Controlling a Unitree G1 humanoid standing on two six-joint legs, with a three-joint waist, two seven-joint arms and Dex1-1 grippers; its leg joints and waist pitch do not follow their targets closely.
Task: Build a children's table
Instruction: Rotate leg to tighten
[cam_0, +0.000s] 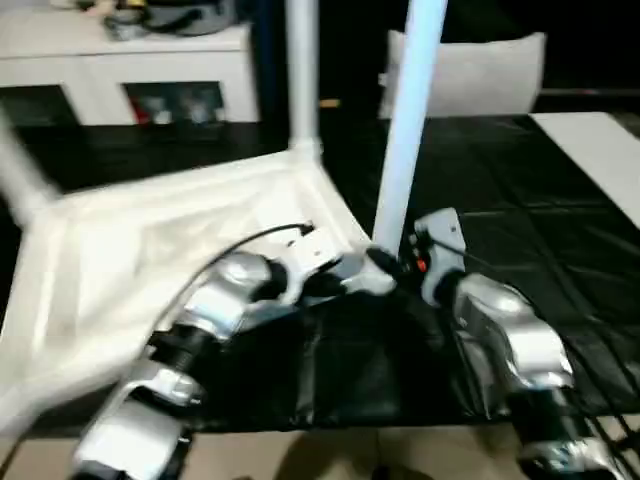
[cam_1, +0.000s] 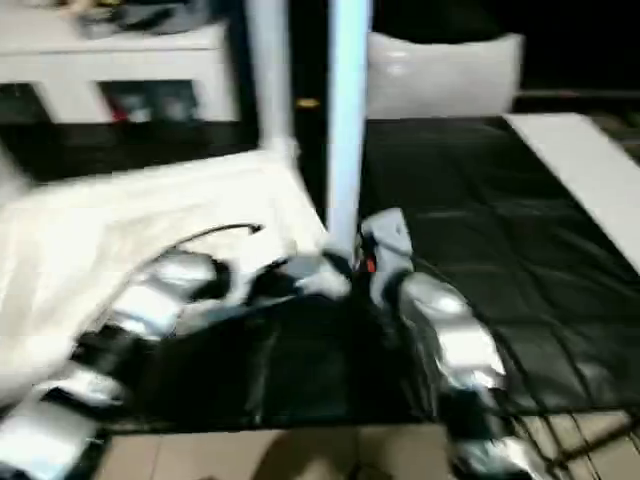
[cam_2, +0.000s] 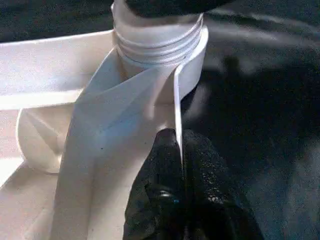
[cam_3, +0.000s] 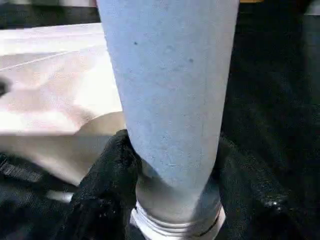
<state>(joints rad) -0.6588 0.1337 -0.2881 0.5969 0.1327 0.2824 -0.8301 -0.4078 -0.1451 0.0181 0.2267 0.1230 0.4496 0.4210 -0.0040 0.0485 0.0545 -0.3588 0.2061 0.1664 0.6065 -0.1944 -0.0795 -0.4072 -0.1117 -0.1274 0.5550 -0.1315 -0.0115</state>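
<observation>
The children's table (cam_0: 170, 250) lies upside down on the black mat (cam_0: 520, 230), ribbed underside up. At its near corner a leg (cam_0: 405, 130) rises upright, long axis vertical, threaded foot in the socket. The right gripper (cam_3: 170, 200) grips that leg low between its jaws. The left gripper (cam_2: 182, 170) is pinched together on the tabletop's thin rim just beside the socket.

So the children's table (cam_1: 150, 215) is flipped upside down on the black table (cam_1: 480, 230), legs sticking up. Right hand (cam_1: 345, 265) is wrapped around one upright leg (cam_1: 347, 120) at its base, near corner.
</observation>
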